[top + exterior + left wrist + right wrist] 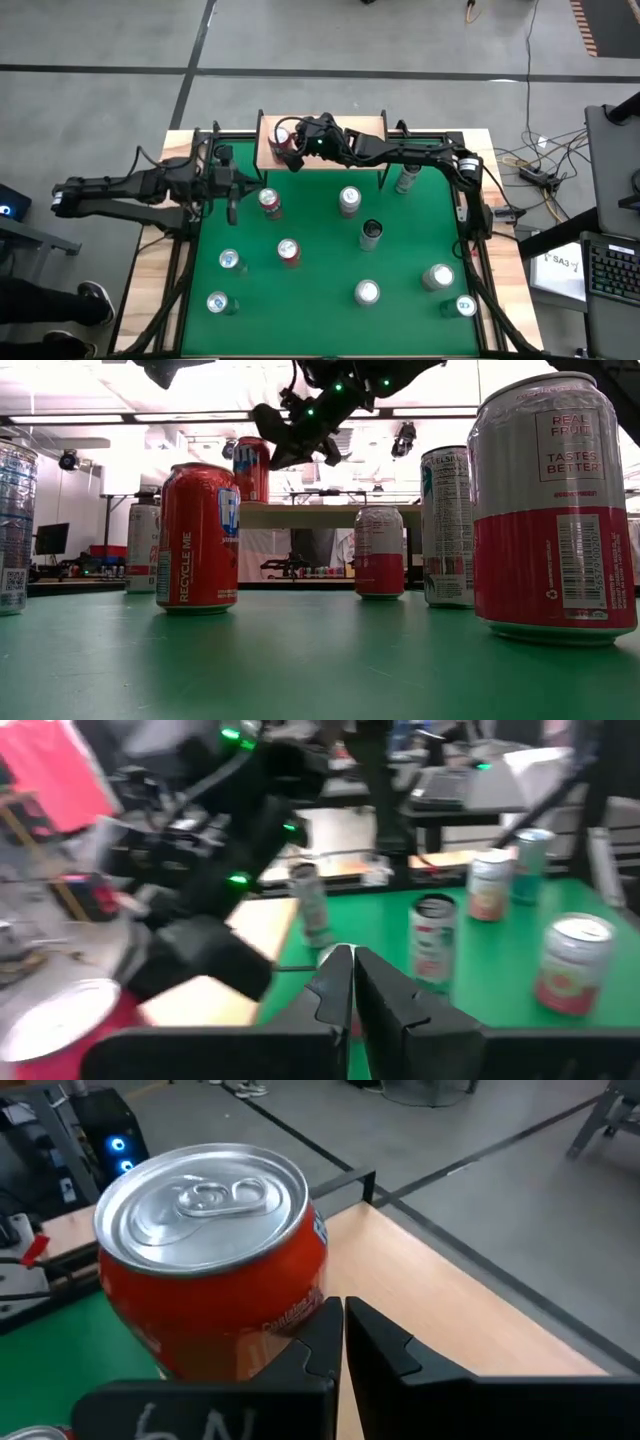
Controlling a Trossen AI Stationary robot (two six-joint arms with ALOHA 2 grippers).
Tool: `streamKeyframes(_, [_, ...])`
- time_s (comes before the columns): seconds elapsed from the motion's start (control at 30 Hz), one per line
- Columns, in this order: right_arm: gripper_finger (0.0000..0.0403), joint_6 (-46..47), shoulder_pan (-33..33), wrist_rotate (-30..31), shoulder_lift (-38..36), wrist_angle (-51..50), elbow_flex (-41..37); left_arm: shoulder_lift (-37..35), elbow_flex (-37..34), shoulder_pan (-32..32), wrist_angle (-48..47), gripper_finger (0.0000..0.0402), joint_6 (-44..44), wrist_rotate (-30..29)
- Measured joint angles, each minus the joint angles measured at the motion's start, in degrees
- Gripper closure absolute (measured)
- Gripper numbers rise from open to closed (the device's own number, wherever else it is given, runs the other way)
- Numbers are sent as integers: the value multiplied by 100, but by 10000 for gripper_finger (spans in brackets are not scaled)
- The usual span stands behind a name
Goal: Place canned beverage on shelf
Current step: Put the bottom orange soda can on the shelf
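in the high view the right arm covers much of the shelf (362,127), and the red can (285,141) there shows its lid and much of its body beside the right gripper (297,158). the left wrist view is smeared; a red can (60,1030) is cut off at its corner. in the low view the nearest can (555,510) possibly hides others behind it.
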Motion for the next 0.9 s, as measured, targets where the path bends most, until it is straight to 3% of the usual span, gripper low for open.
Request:
streamKeyframes(0.27, [394,-176,-45,-2,21,-14,0,-350,1,0,-222,402,-30,-296])
streamKeyframes(0.5, [394,-62,-38,-159,-457,-868,2,-508,0,0,-821,402,-277,-296])
streamKeyframes(0.63, [394,49,-42,-799,-561,-1454,2,-496,0,0,-1001,402,-311,-296])
streamKeyframes(0.77, [394,26,-37,-1657,-502,-1262,1,-454,0,0,-1039,402,-306,-296])
streamKeyframes(0.9, [394,31,-37,-1794,-338,-995,-5,-438,0,0,-1034,402,-304,-296])
